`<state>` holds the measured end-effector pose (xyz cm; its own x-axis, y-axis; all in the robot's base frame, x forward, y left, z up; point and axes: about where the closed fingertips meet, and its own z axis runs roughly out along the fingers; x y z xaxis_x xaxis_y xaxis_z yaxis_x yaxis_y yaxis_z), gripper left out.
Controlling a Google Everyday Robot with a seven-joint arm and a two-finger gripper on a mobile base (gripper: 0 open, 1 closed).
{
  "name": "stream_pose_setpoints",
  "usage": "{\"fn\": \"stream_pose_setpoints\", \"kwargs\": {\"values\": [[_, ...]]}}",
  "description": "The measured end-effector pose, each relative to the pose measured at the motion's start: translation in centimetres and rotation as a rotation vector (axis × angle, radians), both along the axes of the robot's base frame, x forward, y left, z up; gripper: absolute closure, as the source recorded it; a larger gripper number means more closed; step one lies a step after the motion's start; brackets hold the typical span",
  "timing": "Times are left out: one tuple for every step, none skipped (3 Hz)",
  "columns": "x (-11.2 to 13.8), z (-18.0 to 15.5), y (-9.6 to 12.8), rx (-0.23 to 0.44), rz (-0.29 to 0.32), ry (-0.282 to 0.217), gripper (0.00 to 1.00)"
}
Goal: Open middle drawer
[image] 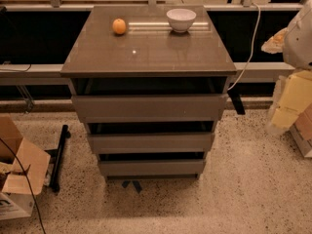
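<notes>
A grey-brown cabinet [148, 48] stands in the middle of the camera view with three flat, handleless drawer fronts stacked below its top. The middle drawer [150, 143] is the centre front, with a dark gap above it. The uppermost front [148, 107] sits above it and the lowest front [151, 167] below. My gripper [286, 108] is a pale, yellowish shape hanging at the far right edge under a white part of my arm [300, 38]. It is well to the right of the drawers and touches none of them.
An orange [119, 26] and a white bowl [181, 19] sit on the cabinet top. A white cable [248, 48] hangs down at the cabinet's right. An open cardboard box [19, 165] and a black bar [58, 155] lie on the speckled floor at the left.
</notes>
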<state>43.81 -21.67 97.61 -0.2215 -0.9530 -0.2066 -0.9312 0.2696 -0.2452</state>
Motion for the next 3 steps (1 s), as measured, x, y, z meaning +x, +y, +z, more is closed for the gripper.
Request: {"fn": "stream_pose_setpoints", "kwargs": {"values": [[0.0, 0.0, 0.0, 0.000, 0.000, 0.000, 0.00], [0.4, -0.9, 0.1, 0.018, 0.012, -0.016, 0.00], [1.2, -3.4, -0.8, 0.089, 0.003, -0.024, 0.00]]}}
